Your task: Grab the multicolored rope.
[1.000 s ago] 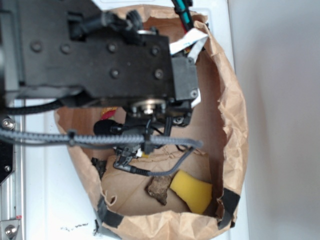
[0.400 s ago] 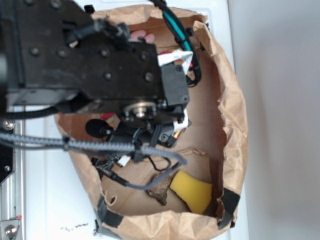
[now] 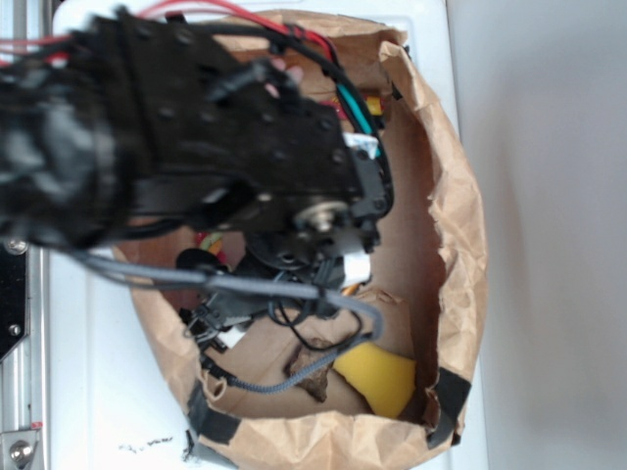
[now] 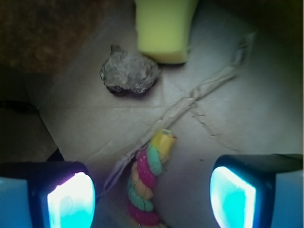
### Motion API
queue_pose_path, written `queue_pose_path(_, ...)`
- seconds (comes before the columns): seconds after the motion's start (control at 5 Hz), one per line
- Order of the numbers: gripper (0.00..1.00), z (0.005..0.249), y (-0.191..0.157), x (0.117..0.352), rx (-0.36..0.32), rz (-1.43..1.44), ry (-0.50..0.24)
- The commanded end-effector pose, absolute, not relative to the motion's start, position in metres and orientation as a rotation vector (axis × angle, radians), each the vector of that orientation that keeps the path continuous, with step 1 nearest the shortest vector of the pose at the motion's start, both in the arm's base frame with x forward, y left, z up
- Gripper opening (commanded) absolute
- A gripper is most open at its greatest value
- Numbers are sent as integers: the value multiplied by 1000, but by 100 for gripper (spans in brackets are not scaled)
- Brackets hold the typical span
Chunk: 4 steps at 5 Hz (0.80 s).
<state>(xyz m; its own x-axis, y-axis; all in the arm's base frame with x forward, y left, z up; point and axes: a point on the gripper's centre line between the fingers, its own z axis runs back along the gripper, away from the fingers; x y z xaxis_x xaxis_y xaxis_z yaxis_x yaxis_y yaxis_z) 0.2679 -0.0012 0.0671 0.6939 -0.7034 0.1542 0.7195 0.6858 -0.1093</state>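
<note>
Black robot arm (image 3: 196, 147) now swung and tilted lower into the crumpled brown paper bag (image 3: 456, 245) than a second ago, hand (image 4: 152, 194) jaws spread apart, twisted multicolored rope (image 4: 147, 185) between them on the bag floor, long axis near-to-far, tip pointing toward yellow sponge block (image 4: 164, 26) and grey rock (image 4: 128, 73).

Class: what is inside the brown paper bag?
Inside the paper bag: a yellow sponge, a grey rock-like lump and the multicolored rope. The arm hides the rest, beneath the open gripper.
</note>
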Motion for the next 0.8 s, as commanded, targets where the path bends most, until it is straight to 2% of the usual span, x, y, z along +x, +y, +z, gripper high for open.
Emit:
queue_pose_path(0.0, 100, 50, 18, 272, -187, -796, -76)
queue_pose_path(0.4, 100, 33, 29, 282, -72, -771, -193)
queue_pose_path(0.6, 100, 30, 26, 286, -54, -724, -239)
